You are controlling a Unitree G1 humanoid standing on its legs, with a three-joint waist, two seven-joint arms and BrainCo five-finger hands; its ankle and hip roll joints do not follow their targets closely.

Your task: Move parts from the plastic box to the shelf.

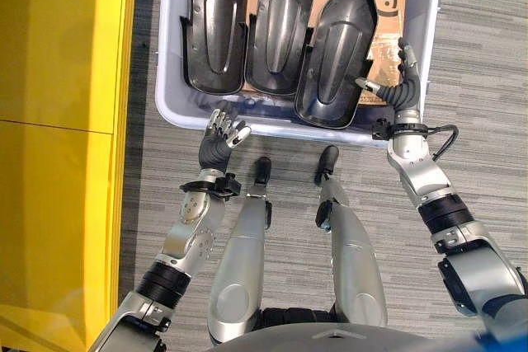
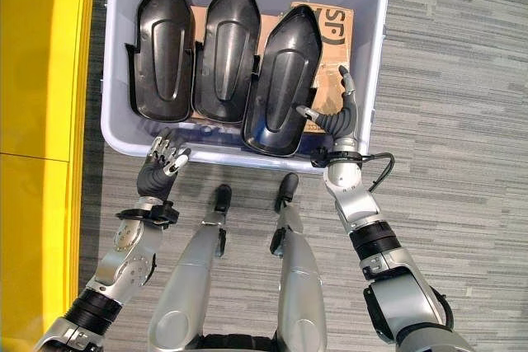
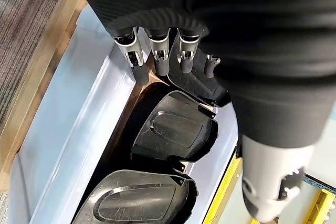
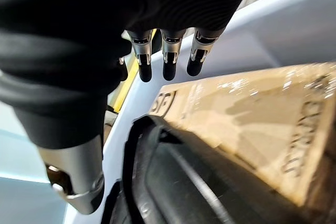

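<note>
Three black moulded parts point(image 1: 280, 26) are seen on cardboard point(image 1: 386, 6) in the plastic box point(image 1: 173, 105). At 3 o'clock the right hand point(image 1: 403, 84) is held with fingers spread; at 7 o'clock the left hand point(image 1: 221, 133), loosely curled, empty.

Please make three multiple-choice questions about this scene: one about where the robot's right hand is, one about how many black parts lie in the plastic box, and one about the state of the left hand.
1. Where is the right hand?
A. Inside the plastic box, beside the rightmost black part
B. On the floor outside the box
C. On the yellow shelf

2. How many black parts lie in the box?
A. One
B. Three
C. Five

3. What is the state of the left hand?
A. Shut on a black part
B. Open, holding nothing, at the box's near wall
C. Shut on the cardboard

Answers:
1. A: the head views show it over the cardboard at the box's right end, with the thumb reaching toward that part.
2. B: the left part, the middle part and the rightmost one lie side by side.
3. B: its fingers are spread and nothing is between them.
</note>
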